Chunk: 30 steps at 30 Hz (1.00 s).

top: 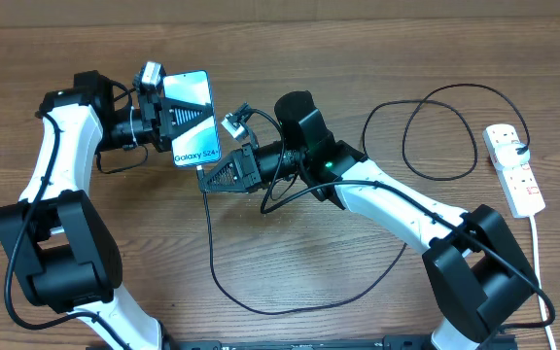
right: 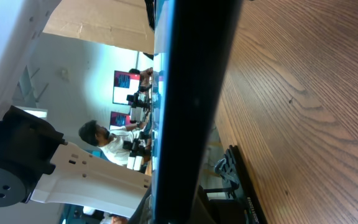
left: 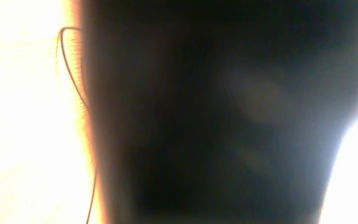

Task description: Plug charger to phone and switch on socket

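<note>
Wooden table (top: 309, 58): left tool (top: 175, 122) clamped on phone (top: 192, 148); right tool (top: 212, 176) grip unclear; charger (top: 261, 309) plug in socket (top: 519, 182).

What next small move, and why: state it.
Probably nudge the right gripper toward the phone to seat the charger tip. The left gripper holds the phone up, and the charger ends at its lower edge; whether it is seated is unclear.

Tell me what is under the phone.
Overhead, wooden table, both grippers and the charger cable show around the slim blue-screened smartphone; the left end effector grips it. What lies directly beneath is covered, and the left wrist view is dark.
</note>
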Tool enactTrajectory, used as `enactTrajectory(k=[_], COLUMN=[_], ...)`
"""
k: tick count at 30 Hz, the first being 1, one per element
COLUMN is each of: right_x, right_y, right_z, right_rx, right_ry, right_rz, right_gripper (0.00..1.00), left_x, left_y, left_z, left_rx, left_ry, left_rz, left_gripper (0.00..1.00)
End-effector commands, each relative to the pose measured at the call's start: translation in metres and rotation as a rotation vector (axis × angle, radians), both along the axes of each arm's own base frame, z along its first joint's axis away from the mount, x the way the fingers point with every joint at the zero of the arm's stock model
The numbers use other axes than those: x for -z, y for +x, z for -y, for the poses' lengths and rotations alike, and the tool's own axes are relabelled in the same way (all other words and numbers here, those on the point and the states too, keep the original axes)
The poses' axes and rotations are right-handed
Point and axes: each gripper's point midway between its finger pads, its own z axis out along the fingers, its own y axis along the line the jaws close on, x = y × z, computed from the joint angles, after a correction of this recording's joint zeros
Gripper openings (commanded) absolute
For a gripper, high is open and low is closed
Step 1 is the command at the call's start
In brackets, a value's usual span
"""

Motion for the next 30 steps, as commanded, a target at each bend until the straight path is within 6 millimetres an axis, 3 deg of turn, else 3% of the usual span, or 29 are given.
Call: enactTrajectory(k=[1,30], right_x=[-0.01,-0.0098], right_y=[-0.0023,-0.0011], right_z=[-0.0003,-0.0002], right_rx=[-0.002,0.004], right_ry=[0.015,0.013], right_rz=[0.012,0.009], right_gripper=[0.04,0.04], left_x=[-0.0188,-0.019], left_y=[-0.0017,-0.0013], left_z=[0.0014,0.0035], left_rx=[0.001,0.008], left_ry=[-0.036,-0.028], left_rz=[0.054,0.1], left_gripper=[0.04,0.04])
